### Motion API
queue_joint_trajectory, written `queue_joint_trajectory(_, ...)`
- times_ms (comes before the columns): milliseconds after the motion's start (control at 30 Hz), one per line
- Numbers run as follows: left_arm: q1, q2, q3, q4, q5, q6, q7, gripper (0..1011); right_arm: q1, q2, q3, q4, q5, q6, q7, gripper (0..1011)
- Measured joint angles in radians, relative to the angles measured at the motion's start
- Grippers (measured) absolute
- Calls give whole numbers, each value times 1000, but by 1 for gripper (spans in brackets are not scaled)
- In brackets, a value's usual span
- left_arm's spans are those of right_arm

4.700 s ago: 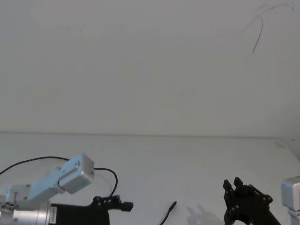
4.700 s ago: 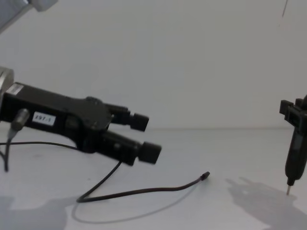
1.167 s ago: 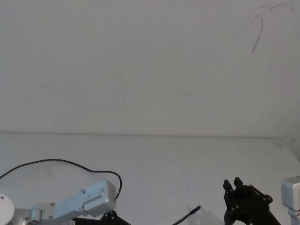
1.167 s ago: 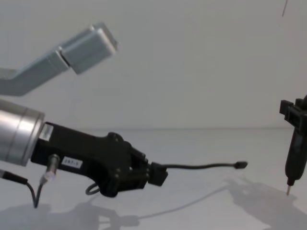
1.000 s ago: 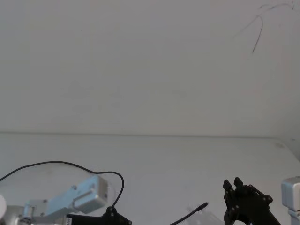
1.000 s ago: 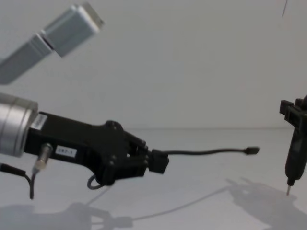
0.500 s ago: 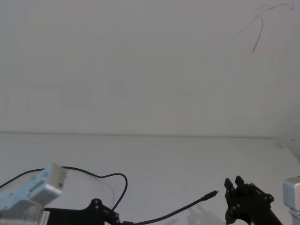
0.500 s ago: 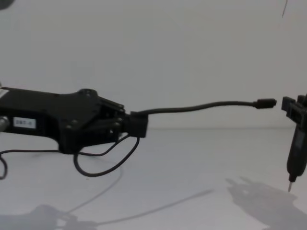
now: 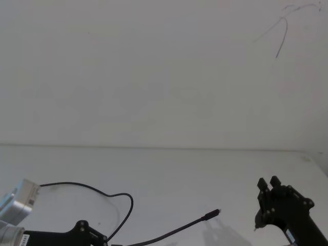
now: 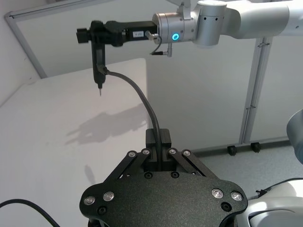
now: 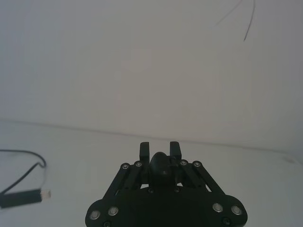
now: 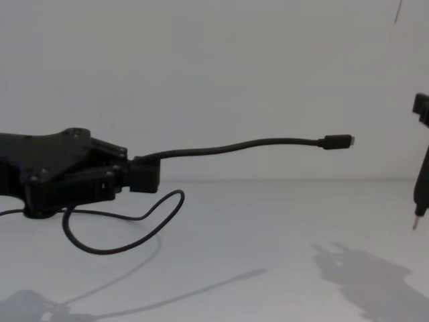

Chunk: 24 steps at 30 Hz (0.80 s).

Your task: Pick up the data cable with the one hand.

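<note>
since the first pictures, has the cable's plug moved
Yes. In the chest view the data cable's plug lay on the table; now the left gripper, shut on the cable well behind it, holds it above the table's far edge. The right gripper grips a pen-like tool.

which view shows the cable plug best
The chest view: the plug stands side-on against the wall, its cable held by the left end effector. The head view shows it small, the right wrist view at its edge; in the left wrist view it overlaps the right end effector's tool.

Right pincer (image 11: 159, 147) clamping black tool (image 11: 161, 169), data cable (image 11: 21, 198) nearby
</note>
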Motion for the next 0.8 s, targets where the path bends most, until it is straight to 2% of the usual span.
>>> queue_joint_trajectory(133, 3, 6, -2, 6, -11, -4, -9, 42, -3, -4, 12, -14, 16, 1, 1, 251)
queue_joint_trajectory(300, 5, 13, -4, 12, -22, -9, -18, 42, -8, -11, 37, -46, 62, 12, 19, 251)
queue_joint_trajectory(567, 8, 18, -6, 17, -31, -12, -26, 42, -12, -20, 76, -92, 176, 49, 75, 251)
queue_joint_trajectory(800, 8, 21, -6, 20, -35, -14, -30, 42, -1, -21, 93, -116, 276, 94, 128, 251)
